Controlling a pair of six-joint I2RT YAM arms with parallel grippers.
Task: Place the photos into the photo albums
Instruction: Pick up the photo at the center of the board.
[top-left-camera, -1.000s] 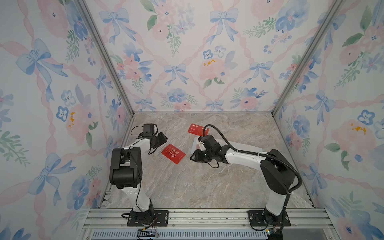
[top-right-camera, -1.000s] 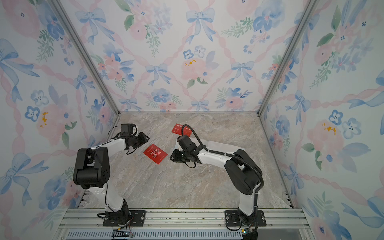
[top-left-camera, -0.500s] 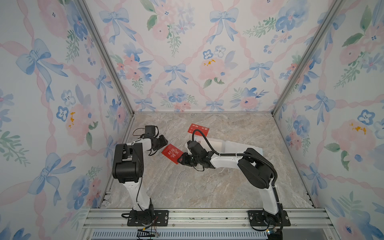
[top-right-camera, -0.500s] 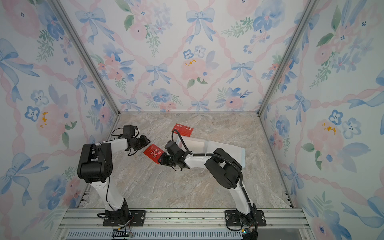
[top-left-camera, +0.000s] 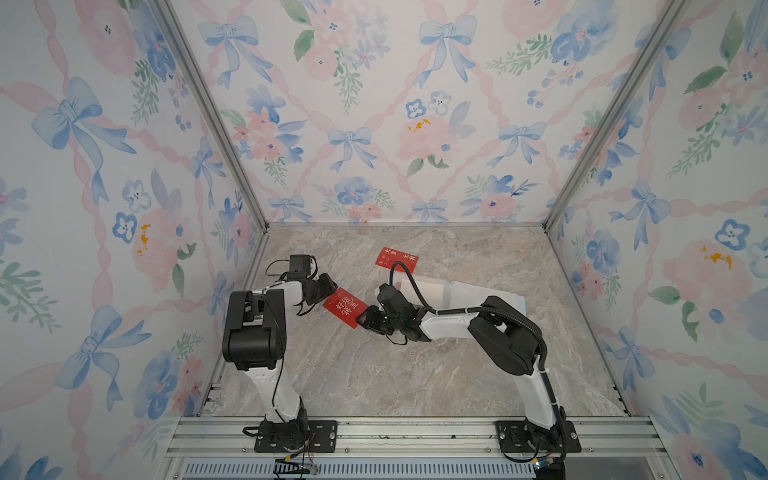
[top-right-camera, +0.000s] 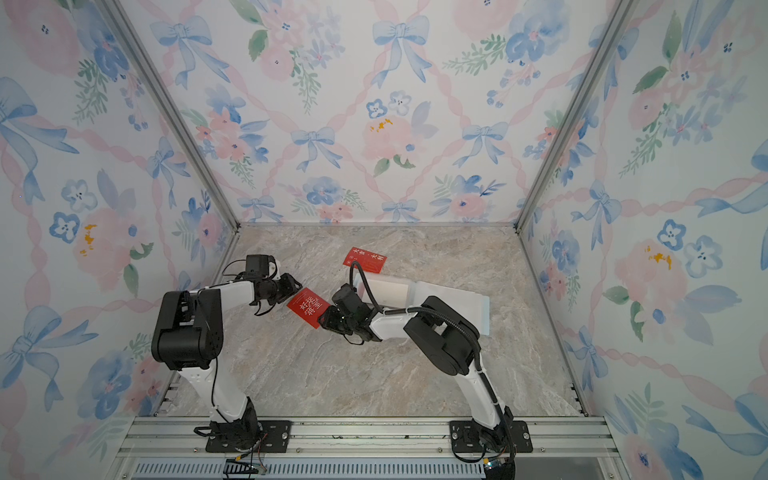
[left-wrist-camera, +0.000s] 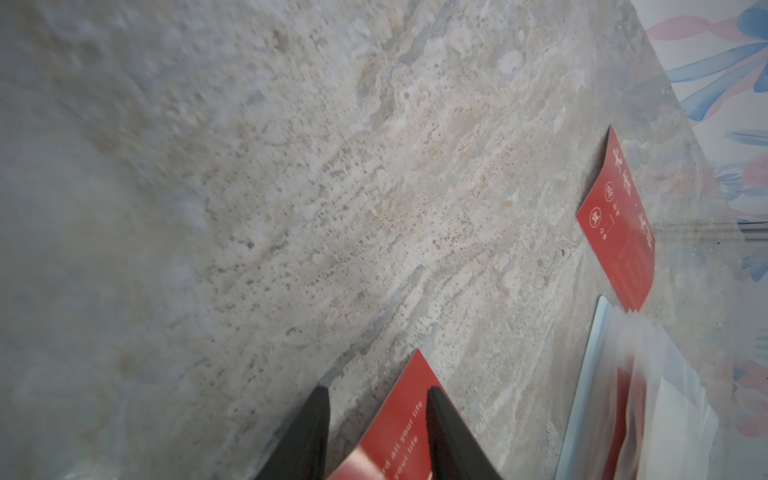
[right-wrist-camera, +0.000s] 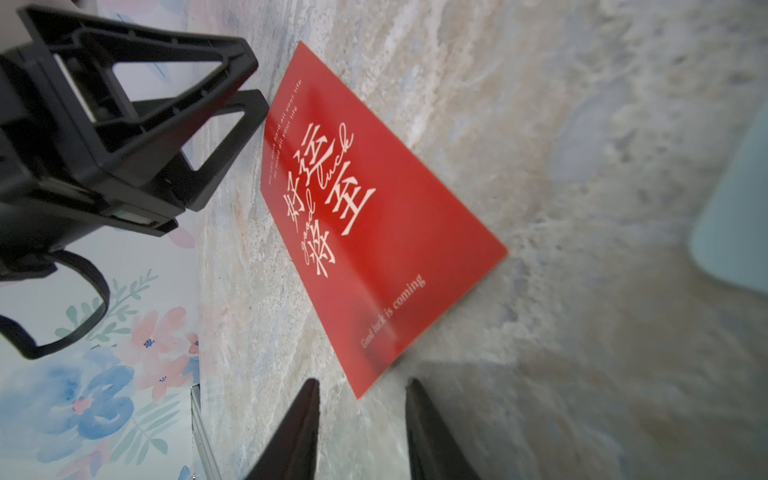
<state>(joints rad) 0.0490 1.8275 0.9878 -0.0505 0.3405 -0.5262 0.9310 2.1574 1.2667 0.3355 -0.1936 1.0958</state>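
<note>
We see a red card (top-left-camera: 344, 306) with white Chinese characters and the printed words "Good luck is coming" lying face up on the marble-patterned bench (top-left-camera: 415, 374), toward its left edge and about midway between front and back. Both arms reach to it from opposite sides.

The left end effector (top-left-camera: 332, 287) sits at the card's left end. In the left wrist view its two black fingers (left-wrist-camera: 438, 419) stand apart, with the card's corner (left-wrist-camera: 399, 419) reaching in between them, and nothing is pinched. The right end effector (right-wrist-camera: 361, 386) is at the card's right end, its fingers also spread, and the card's nearest corner lies just short of the gap.

A second red card (top-left-camera: 397, 259) lies closer to the back edge, and its near end touches a corner of the photo album (top-left-camera: 453, 291). The album is pale blue and lies flat to the right of the bench's middle, partly under the right arm. In the left wrist view its clear sleeve (left-wrist-camera: 648, 374) holds something red beside a whitish sheet. Both are blurred, so we cannot read them.

In both top views the album's left part looks whitish.
</note>
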